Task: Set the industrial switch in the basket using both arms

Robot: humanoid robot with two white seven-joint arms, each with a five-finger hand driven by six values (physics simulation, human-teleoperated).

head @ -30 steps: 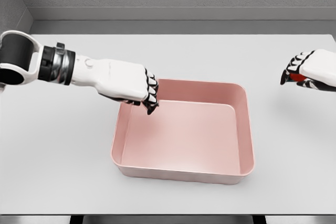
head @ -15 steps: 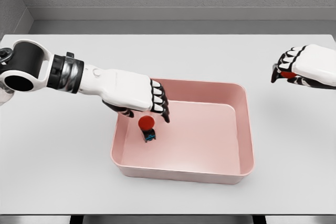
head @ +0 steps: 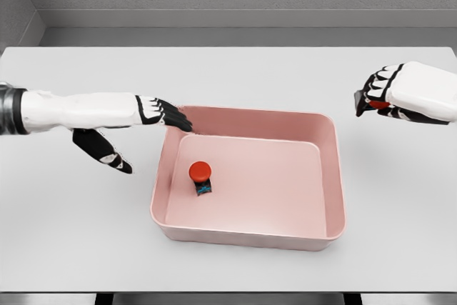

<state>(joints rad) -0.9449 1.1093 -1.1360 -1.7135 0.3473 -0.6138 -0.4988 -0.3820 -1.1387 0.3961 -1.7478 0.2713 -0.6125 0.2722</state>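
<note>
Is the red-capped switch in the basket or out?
In. The switch sits on the floor of the basket, inside the left wall, free of the open left hand.

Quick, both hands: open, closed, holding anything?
Left hand: open, fingers spread, holding nothing, beside the pink plastic basket.
Right hand: closed on a red-topped industrial switch, above the table.

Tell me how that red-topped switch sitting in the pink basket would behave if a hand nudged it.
The switch would probably tip easily: its wide red cap sits on a narrower dark base, so it looks top-heavy. Once over, it might roll on the round cap. It looks rigid and small, so likely light, and the basket walls should stop it.
</note>
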